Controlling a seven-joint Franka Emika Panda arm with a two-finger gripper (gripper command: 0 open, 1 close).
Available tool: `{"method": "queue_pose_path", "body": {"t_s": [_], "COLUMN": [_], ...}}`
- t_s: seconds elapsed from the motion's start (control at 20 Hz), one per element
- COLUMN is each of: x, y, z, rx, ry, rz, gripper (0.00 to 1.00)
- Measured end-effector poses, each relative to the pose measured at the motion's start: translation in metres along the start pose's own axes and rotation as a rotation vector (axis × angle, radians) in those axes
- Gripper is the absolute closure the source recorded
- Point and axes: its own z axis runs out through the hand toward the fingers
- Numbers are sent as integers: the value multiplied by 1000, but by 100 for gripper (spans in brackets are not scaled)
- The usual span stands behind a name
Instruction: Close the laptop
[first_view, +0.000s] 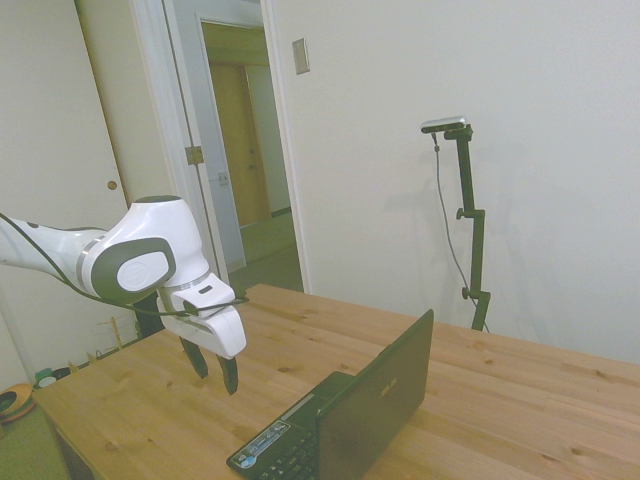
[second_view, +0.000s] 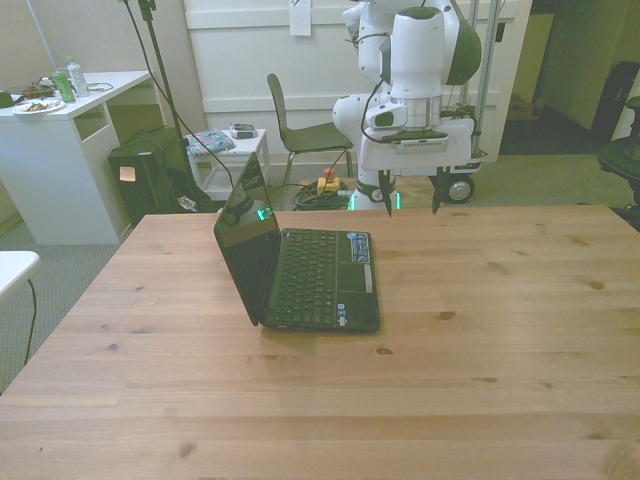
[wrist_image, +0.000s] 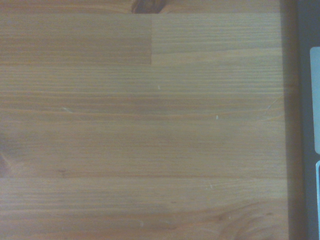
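1. laptop (second_view: 305, 270) open on worktop (second_view: 480, 330), lid upright, toward the front view's left.
2. end effector (second_view: 410, 202) above worktop beside laptop's front edge, fingers spread apart, holding nothing.
3. laptop edge (wrist_image: 307, 120) visible in wrist view.

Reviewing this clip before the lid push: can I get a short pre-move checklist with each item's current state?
1. Laptop open, lid upright: ok.
2. Gripper empty, fingers apart: ok.
3. Gripper clear of the laptop, hanging above the table beside its front edge: ok.
4. Gripper behind the lid, ready to push it: not ok.
5. Nothing on the keyboard to block closing: ok.
6. Wrist view shows the lid: not ok, only wood and a dark laptop edge.
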Motion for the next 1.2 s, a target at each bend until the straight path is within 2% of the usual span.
{"method": "queue_pose_path", "body": {"t_s": [0.15, 0.3, 0.65, 0.9, 1.2], "x": [4, 20, 53, 108, 194], "y": [3, 23, 84, 125, 157], "z": [-2, -17, -83, -136, -182], "rx": [-8, -10, 22, 56, 60], "ry": [11, 38, 91, 144, 181], "rz": [-4, 40, 160, 218, 276], "gripper": [0, 0, 0, 0, 0]}}
